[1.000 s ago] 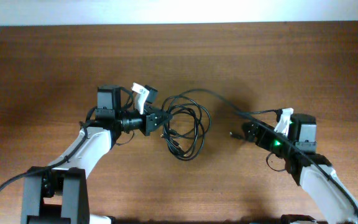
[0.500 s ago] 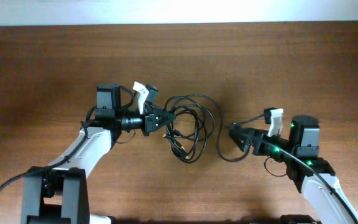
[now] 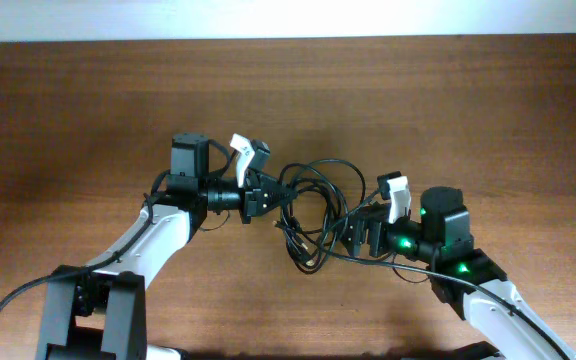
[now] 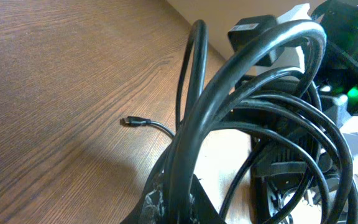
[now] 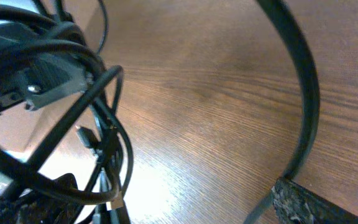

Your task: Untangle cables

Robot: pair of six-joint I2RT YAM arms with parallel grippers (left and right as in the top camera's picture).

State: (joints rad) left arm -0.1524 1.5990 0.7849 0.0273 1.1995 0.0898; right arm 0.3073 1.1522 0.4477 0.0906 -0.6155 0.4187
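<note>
The cables are a tangle of thin black loops held above the wooden table between my two arms. My left gripper is shut on the left side of the bundle; in the left wrist view its jaws pinch several strands that arch up and away. A loose plug end hangs above the wood. My right gripper sits at the bundle's right edge. In the right wrist view its fingers are spread with bare wood between them. One strand runs down past the right finger, and a metal-tipped plug hangs at the left.
The brown wooden table extends well to the left, right and back of the tangle. Its far edge meets a white surface at the top of the overhead view. Both arm bodies lie along the near side.
My right gripper has moved left, from well right of the tangle up to its right edge; the strand stretched toward it has gone slack. My left gripper shifted slightly right with the bundle.
</note>
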